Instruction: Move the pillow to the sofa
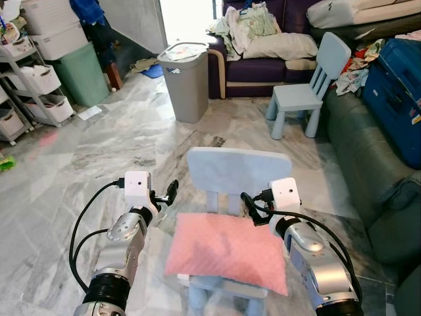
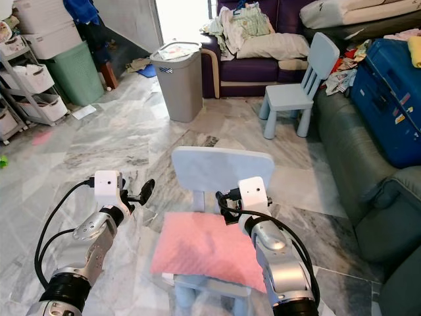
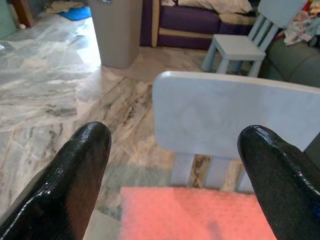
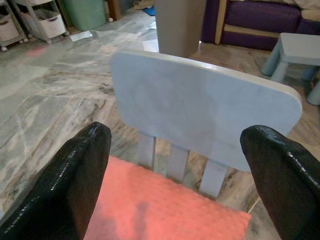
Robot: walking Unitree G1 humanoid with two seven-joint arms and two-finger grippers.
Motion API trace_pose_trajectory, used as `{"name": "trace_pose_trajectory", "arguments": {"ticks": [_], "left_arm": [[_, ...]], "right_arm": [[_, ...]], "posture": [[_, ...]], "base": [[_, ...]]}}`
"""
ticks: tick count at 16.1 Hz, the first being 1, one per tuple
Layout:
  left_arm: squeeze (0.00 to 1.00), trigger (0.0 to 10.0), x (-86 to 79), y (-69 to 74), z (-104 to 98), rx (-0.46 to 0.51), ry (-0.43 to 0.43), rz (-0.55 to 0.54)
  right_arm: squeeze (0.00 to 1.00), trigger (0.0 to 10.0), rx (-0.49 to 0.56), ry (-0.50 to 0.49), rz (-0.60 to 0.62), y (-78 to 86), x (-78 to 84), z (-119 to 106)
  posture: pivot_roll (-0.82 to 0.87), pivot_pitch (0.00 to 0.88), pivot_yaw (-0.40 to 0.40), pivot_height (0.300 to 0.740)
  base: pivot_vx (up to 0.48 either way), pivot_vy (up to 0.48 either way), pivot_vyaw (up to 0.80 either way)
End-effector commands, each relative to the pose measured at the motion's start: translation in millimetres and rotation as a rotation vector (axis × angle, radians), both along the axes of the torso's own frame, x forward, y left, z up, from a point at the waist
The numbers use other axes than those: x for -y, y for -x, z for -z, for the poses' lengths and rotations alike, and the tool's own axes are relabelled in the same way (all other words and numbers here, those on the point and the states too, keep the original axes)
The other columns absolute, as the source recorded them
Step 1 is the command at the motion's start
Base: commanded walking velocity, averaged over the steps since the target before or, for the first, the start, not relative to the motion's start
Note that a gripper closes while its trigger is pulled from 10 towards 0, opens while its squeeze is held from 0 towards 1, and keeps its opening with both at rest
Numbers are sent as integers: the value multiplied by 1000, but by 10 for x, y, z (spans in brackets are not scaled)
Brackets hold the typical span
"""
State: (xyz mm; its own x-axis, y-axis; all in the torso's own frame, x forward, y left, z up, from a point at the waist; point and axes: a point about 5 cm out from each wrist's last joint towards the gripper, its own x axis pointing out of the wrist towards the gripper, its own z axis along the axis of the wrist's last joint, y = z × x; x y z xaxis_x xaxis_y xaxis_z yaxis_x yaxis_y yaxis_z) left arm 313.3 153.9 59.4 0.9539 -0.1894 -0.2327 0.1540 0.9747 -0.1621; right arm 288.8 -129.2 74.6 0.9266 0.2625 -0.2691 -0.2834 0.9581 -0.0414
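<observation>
while both arms reach forward over the near chair, the pink pillow (image 1: 225,250) lies flat on the seat of a small light-blue chair (image 1: 238,172) directly before the robot, one corner hanging past the seat's right side. left gripper (image 1: 165,195) hovers just beside the pillow's left rear corner, fingers spread wide, not touching it; wrist view confirms a wide gap with the chair back seen between the black fingers (image 3: 75,175). right gripper (image 1: 252,208) sits at the pillow's right rear corner, close to the chair-back slats, fingers likewise spread apart; contact with the pillow cannot be told. purple sofa (image 1: 263,66) stands well apart at the far side of the room, piled with clothes and a cream pillow. grey bin (image 1: 185,80) stands left of it, a second blue chair (image 1: 309,89) in front. marble floor (image 1: 99,151) between. dark green sofa (image 1: 368,158) along the right.
</observation>
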Motion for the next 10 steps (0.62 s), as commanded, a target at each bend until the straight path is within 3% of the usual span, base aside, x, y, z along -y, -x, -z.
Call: {"name": "trace_pose_trajectory", "arguments": {"ticks": [1,7,10], "left_arm": [[0,10000,-35,-31,-15,-6,-42,5],[0,10000,-8,-45,-13,-4,-55,28],[0,10000,39,-13,15,-9,-51,41]], "right_arm": [[0,10000,0,-13,20,-25,-16,-10],[0,10000,-6,-37,28,7,-7,-11],[0,10000,-37,-30,32,38,5,35]], "posture": [[-101,0,94,740],[-102,0,90,740],[-100,0,86,740]], "base": [[0,0,0],[0,0,0],[0,0,-685]]}}
